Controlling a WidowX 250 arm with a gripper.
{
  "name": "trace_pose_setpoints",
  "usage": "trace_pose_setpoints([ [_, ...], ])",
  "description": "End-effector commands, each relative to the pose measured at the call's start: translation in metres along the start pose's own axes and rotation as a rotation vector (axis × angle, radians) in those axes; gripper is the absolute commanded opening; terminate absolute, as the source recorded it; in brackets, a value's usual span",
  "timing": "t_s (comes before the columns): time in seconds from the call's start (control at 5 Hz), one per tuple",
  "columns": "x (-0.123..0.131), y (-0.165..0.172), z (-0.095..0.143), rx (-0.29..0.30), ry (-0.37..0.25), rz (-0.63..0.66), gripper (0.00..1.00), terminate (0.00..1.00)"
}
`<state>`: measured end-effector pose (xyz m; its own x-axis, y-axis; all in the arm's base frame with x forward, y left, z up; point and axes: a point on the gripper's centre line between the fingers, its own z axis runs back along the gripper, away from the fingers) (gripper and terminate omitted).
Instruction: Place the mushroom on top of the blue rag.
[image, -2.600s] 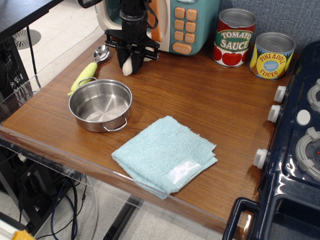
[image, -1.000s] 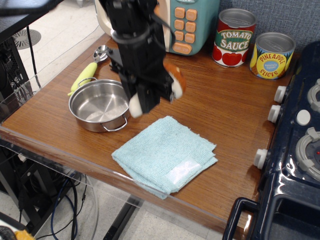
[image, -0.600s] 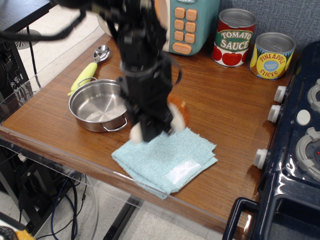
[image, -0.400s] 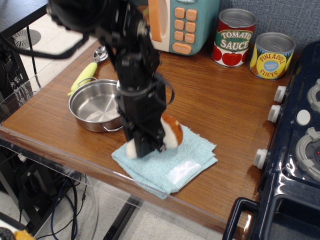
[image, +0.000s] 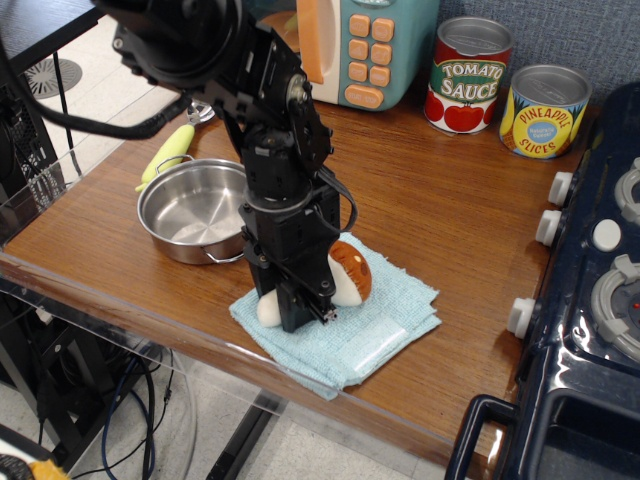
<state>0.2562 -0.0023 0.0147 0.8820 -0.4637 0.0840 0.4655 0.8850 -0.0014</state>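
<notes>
The blue rag (image: 385, 330) lies near the table's front edge, its whitish label patch toward the front right. My gripper (image: 303, 300) is low over the rag's left half and is shut on the mushroom (image: 346, 272). The orange-brown cap shows to the right of the fingers and the cream stem end sticks out at the lower left, at or just on the cloth. The black fingers hide the mushroom's middle.
A steel pot (image: 196, 209) stands just left of the gripper. A yellow-handled spoon (image: 165, 155) lies behind it. A toy microwave (image: 362, 45), a tomato sauce can (image: 469, 75) and a pineapple can (image: 545, 110) stand at the back. A toy stove (image: 590, 300) is on the right.
My gripper carried the mushroom from the back left beside the microwave, forward over the pot's edge, and down onto the rag. The rag has shifted slightly under it.
</notes>
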Motion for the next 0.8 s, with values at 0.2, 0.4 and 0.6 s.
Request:
trace_pose_setpoints([
  [0.2, 0.001, 0.014, 0.036, 0.063, -0.091, -0.02, 1.0, 0.0],
  [0.4, 0.01, 0.014, 0.067, 0.067, -0.151, -0.014, 1.0, 0.0],
  [0.6, 0.01, 0.013, 0.098, 0.088, -0.231, -0.006, 1.0, 0.0],
])
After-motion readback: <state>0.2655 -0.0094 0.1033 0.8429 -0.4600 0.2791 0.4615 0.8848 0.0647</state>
